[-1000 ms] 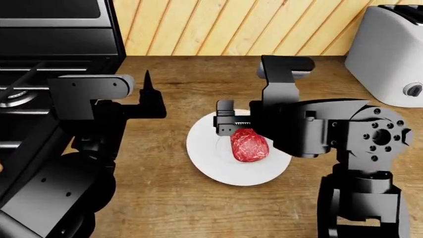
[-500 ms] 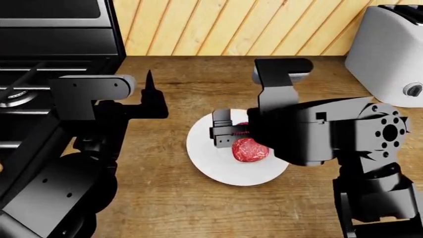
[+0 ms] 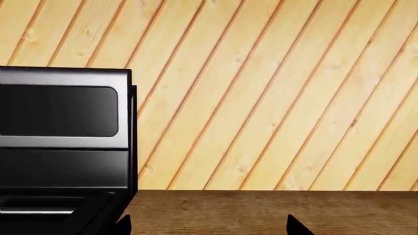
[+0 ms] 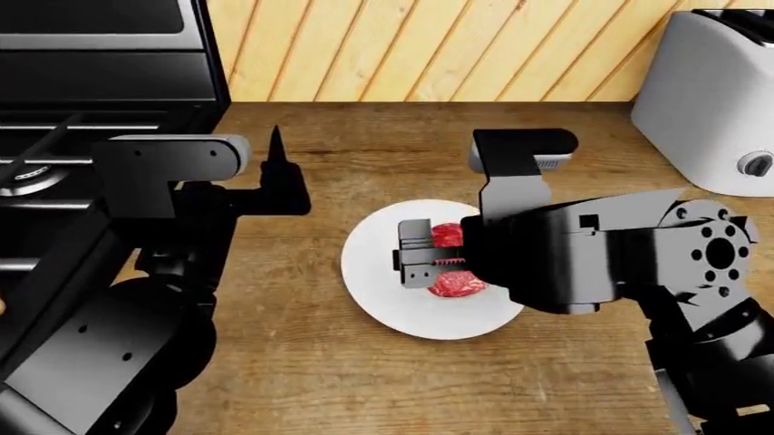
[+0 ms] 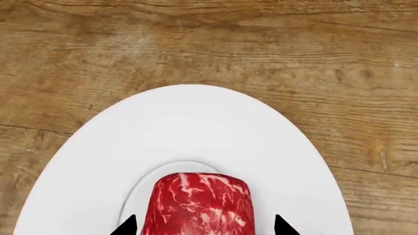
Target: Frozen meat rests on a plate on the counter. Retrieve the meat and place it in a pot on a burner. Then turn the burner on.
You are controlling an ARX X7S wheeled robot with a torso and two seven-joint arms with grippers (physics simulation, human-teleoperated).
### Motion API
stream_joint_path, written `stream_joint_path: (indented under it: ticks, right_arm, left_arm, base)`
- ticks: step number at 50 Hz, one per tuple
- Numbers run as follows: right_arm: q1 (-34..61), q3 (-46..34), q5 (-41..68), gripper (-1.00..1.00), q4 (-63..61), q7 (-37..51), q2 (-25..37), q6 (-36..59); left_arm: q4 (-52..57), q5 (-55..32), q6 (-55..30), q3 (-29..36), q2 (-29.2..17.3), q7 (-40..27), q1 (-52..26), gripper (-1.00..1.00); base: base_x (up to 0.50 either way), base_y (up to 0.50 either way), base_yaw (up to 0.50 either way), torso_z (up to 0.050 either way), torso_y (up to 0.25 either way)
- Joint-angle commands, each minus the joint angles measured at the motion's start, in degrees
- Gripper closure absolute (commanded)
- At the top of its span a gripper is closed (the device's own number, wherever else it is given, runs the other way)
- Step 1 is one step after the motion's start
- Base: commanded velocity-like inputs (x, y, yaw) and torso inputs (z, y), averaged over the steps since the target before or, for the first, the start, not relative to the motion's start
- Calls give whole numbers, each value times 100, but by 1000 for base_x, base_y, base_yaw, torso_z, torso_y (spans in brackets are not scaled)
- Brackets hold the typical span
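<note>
The frozen meat (image 4: pixel 459 286), a red marbled lump, lies on the white plate (image 4: pixel 375 290) on the wood counter (image 4: pixel 362 127). My right gripper (image 4: pixel 433 261) is low over the plate and hides the meat's middle. In the right wrist view the meat (image 5: pixel 199 200) sits between the open fingertips (image 5: pixel 282 226), with a gap on each side, on the plate (image 5: pixel 196 122). My left gripper (image 4: pixel 275 149) is open and empty above the counter, left of the plate; the left wrist view shows its tips (image 3: pixel 297 227) wide apart. The pot is out of view.
The black stove (image 4: pixel 85 136) with iron grates and a silvery burner ring (image 4: pixel 22 174) stands at the left; its back panel (image 3: pixel 65 127) also shows in the left wrist view. A grey toaster (image 4: pixel 713 91) stands at the back right. A slanted-plank wall (image 4: pixel 423 45) runs behind.
My right gripper has moved down and nearer over the plate; its jaws now straddle the meat instead of standing behind it. The left arm has barely moved.
</note>
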Motion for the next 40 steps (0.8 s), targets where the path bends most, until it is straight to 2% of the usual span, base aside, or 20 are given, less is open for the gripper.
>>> stream_joint_path:
  ticks: [1,5,6,24,40]
  right_arm:
    - [-42,-266,-161,-100,194,-333,88,-86]
    - [5,-304,-308,-100,325,-533,41,-44]
    - [12,-310,-352,100,331,-582,34,-33]
    - [224,-192,-283,100,-158,-356,177,-254]
    - [1532,-52,-458,100,-560,-93,245,-241]
  left_arm:
    - [-17,0,29,36,-16,-12,7,-100]
    - [-33,4,46,42,-26,-15,20,-100]
    - [-38,5,51,45,-26,-16,20,-100]
    - [36,-67,28,42,-46,-64,-9,-100]
    - [298,-236,-178,-94,-114,-212,-187,-100]
  base:
    - [0,0,0,0,0]
    - [0,0,0,0,0]
    - [0,0,0,0,0]
    - [1,0,0,0,0]
    - [0,0,0,0,1]
